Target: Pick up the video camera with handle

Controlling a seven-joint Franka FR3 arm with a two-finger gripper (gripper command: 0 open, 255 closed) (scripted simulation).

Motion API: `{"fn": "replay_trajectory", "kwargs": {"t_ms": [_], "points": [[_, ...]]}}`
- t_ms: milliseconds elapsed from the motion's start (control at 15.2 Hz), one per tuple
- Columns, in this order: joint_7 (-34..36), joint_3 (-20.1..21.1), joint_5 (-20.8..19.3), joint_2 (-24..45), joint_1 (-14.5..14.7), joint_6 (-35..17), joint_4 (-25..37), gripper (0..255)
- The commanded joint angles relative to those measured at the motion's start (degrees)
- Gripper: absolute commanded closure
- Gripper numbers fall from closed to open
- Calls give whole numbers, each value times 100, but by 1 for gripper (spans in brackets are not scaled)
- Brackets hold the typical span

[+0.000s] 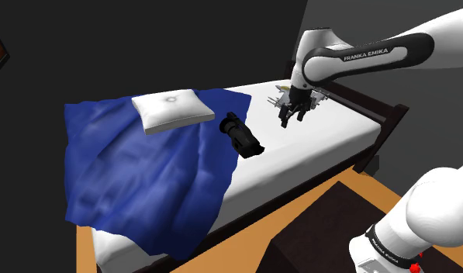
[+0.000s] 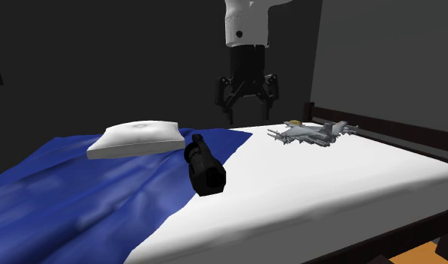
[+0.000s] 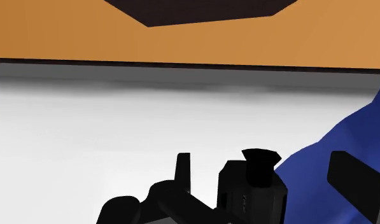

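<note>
Black pincer [image 2: 248, 103] of yours: how does it stand?

– Apart. My two fingers [image 2: 224, 94] hang spread and point downward, with nothing between them. I clasp nothing and touch nothing. I hover in the air above the bed.

What lies under you?

– White sheet [image 1: 323, 143], bare right below me. A small grey toy jet [image 2: 312, 133] sits on that sheet near me, toward the second exterior view's right and close to the bed's far edge.

Where is the video camera?

– The video camera [image 1: 242, 136] is black and lies on the bed, lower than me and toward the shoulder view's left, well clear of my fingers. It rests where the blue blanket [image 1: 136, 171] ends against the sheet, its near end on the white and its far end at the blue. In the wrist view its dark body shows close in front of my hand, with white sheet on one side of it and blanket on the other.

And farther out?

– A white pillow [image 1: 174, 110] lies on the blanket beyond the camera, apart from it. The blanket is rumpled and spills over the bed's side toward the orange floor [image 1: 86, 244]. A dark bed frame [image 1: 381, 128] rims the mattress, and the walls behind are dark grey.
</note>
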State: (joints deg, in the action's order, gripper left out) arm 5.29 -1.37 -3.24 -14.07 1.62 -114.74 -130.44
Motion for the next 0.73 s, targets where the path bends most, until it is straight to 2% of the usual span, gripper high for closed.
{"fn": "replay_trajectory", "kwargs": {"t_ms": [0,660], "points": [[44,15,41,428,19,-233,243,0],[181,67,227,2576,74,-883,1947,0]]}}
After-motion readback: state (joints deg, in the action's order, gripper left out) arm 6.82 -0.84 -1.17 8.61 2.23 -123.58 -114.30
